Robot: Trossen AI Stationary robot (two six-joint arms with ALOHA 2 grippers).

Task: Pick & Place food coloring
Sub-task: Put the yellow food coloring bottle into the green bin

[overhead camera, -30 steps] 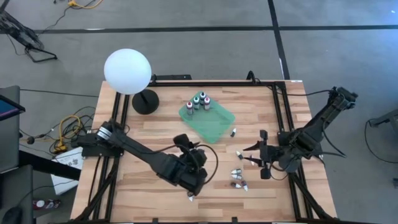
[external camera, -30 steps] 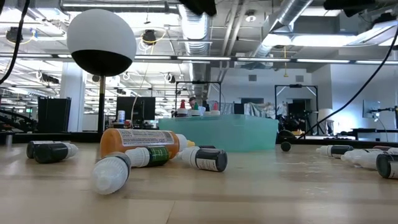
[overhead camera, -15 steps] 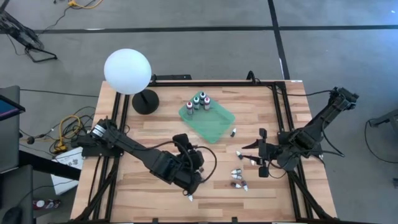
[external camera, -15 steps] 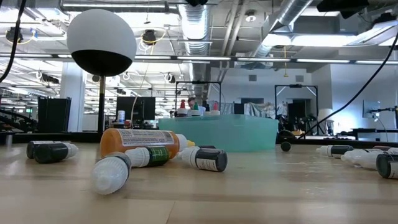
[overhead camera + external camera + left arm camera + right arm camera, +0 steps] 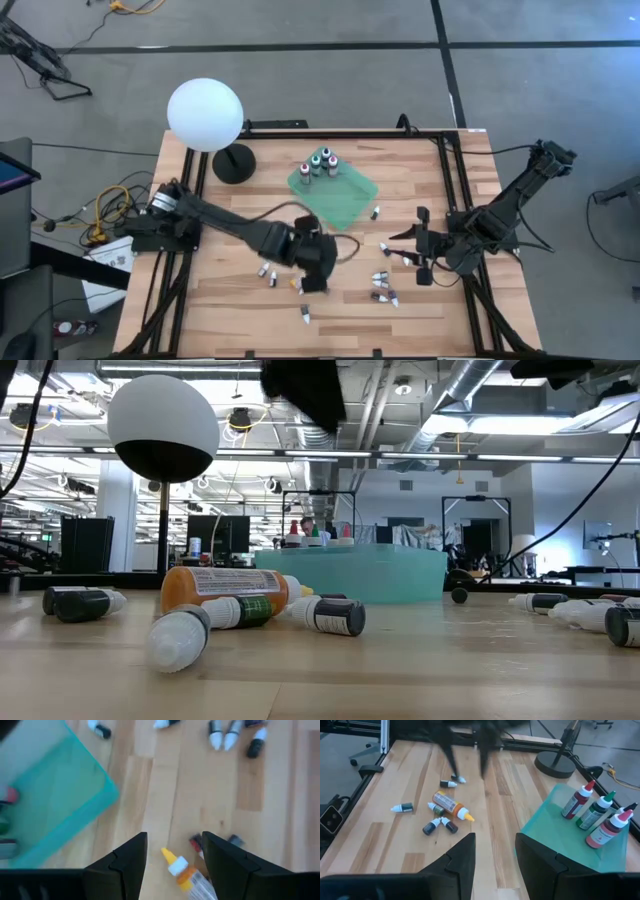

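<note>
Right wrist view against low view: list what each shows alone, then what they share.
Only the right wrist view shows the right end effector, its fingers apart and empty, and three upright capped bottles standing at one end inside the green tray.

Only the low view shows the white globe lamp and the room behind the table, plus further small bottles lying at the far right.

Both show the orange bottle lying among small dark bottles, the tray, and the left arm's dark fingers.
</note>
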